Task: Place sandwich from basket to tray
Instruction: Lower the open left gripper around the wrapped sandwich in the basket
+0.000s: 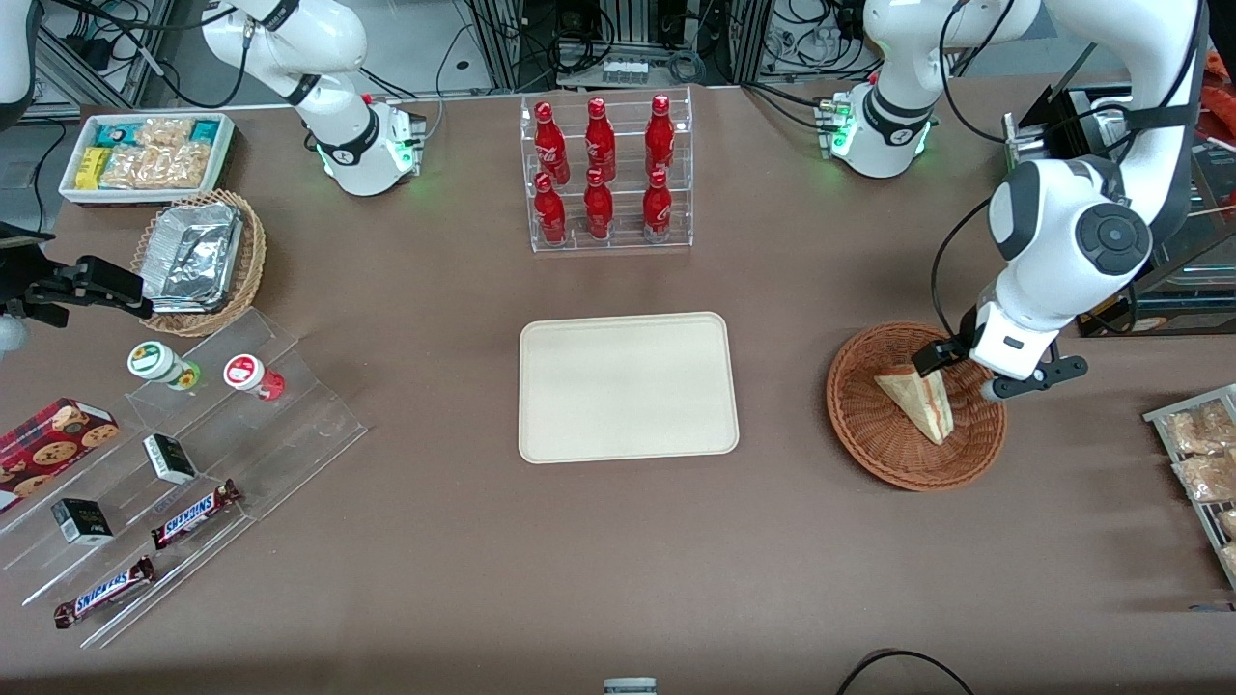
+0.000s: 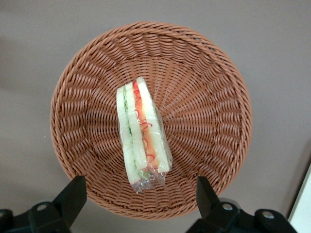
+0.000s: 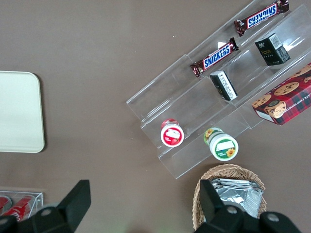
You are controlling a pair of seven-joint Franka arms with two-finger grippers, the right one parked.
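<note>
The sandwich (image 1: 922, 403), a wrapped wedge of pale bread with red and green filling, lies in the round reddish-brown wicker basket (image 1: 855, 415) toward the working arm's end of the table. In the left wrist view the sandwich (image 2: 141, 128) rests near the middle of the basket (image 2: 209, 73) with its cut edge facing up. My gripper (image 1: 975, 372) hangs above the basket, over its middle. There the gripper (image 2: 140, 199) is open, its black fingers (image 2: 73, 199) spread wide and holding nothing, apart from the sandwich. The cream tray (image 1: 628, 386) lies bare at the table's middle.
A clear rack of red bottles (image 1: 606, 174) stands farther from the front camera than the tray. Toward the parked arm's end are a tan basket of foil containers (image 1: 198, 261), a white snack bin (image 1: 145, 154) and acrylic steps with snacks (image 1: 174, 463). A rack of packets (image 1: 1202, 463) sits beside the basket.
</note>
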